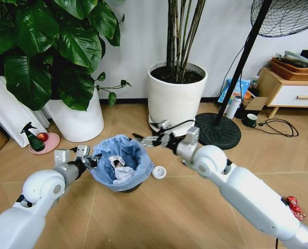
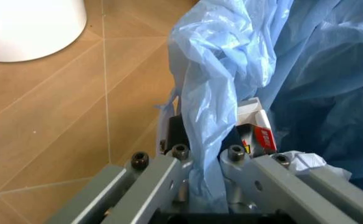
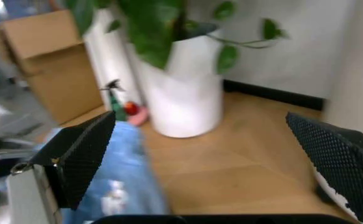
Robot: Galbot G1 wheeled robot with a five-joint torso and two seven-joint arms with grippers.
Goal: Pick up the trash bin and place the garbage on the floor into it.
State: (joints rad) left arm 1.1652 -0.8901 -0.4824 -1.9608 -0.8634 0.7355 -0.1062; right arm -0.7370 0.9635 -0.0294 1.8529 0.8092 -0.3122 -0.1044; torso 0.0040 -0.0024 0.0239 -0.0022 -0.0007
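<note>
The small round black trash bin with crinkled light-blue plastic liner stands on the chevron wooden floor. Left gripper jaws pinch its rim. Right gripper hovers above the bin's far rim, jaws spread, empty. Scraps lie inside; a white round lid beside the bin and a crushed red can well right of it remain.

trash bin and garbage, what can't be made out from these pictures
- Trash bin: in the head view its black body is almost all hidden by the light-blue bag.
- Garbage in the bin: too small in the head view to name; in the left wrist view, bag folds and the left gripper, clamped on the rim, hide most of it.
- Right gripper: open above the far rim; right wrist view blurred.
- White lid: underside hidden.
</note>
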